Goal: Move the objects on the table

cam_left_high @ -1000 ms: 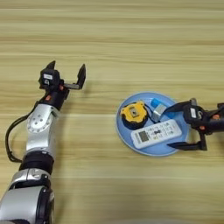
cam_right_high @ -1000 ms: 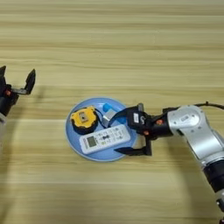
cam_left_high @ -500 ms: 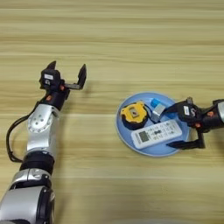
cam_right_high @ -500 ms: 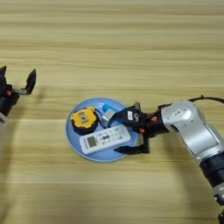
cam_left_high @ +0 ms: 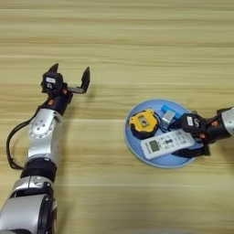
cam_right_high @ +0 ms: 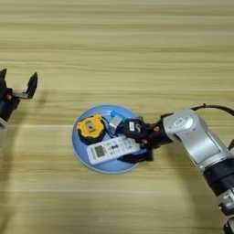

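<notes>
A slim white remote (cam_right_high: 109,149) lies slanted on the light blue plate (cam_right_high: 82,153). Behind it on the plate sit the yellow-and-black tape measure (cam_right_high: 91,128) and the small blue-and-grey block (cam_right_high: 114,121). My right gripper (cam_right_high: 133,142) is open at the plate's right side. Its black fingers straddle the remote's right end, one behind it and one in front. Far to the left, my left gripper (cam_left_high: 68,78) stands open over the bare wooden table (cam_left_high: 137,45), holding nothing.
The right arm (cam_right_high: 196,141) reaches in from the lower right with a black cable behind it. The left arm (cam_left_high: 41,141) runs up the left side. Bare wood surrounds the plate on every side.
My right gripper has lowered a little, and its fingers have begun to close around the remote's right end. The left arm has not moved.
</notes>
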